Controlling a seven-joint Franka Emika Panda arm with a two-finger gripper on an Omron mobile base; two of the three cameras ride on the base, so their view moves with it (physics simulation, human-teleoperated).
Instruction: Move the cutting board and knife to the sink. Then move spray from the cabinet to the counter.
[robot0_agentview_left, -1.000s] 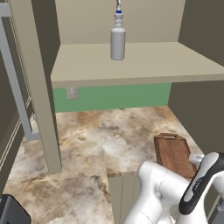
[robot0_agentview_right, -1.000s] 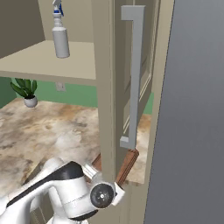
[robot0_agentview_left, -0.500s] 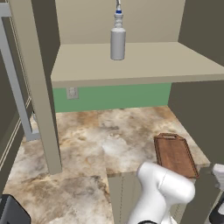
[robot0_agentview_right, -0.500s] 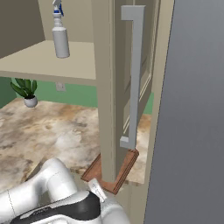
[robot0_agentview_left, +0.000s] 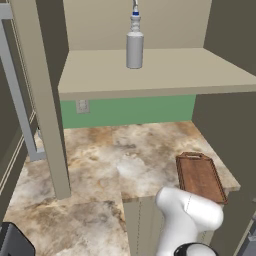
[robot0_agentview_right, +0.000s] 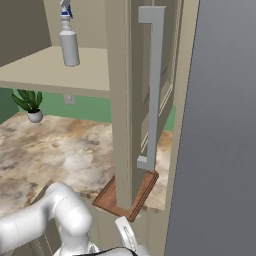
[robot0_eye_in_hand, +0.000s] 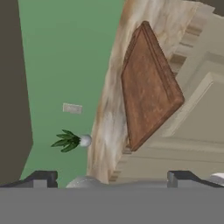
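At the lower right of the left base view, the cutting board (robot0_agentview_left: 200, 176) lay flat on the marble-patterned counter (robot0_agentview_left: 110, 165), at its front right corner, with the arched handle toward the green wall (robot0_agentview_left: 130, 110). Above it, the spray bottle (robot0_agentview_left: 134, 44) stood upright on the beige shelf (robot0_agentview_left: 150, 70) of the open cabinet (robot0_agentview_left: 37, 95); no label or writing was legible on it. From the right base view, a cabinet door with a long grey handle (robot0_agentview_right: 152, 85) hid part of the board, and a small potted plant (robot0_agentview_right: 30, 104) sat at the back of the counter. Seen from the hand view, the gripper (robot0_eye_in_hand: 113, 181) held its fingertips (robot0_eye_in_hand: 41, 178) spread wide with nothing between them, clear of the board. A wall outlet (robot0_agentview_left: 82, 106) was mounted below the shelf.
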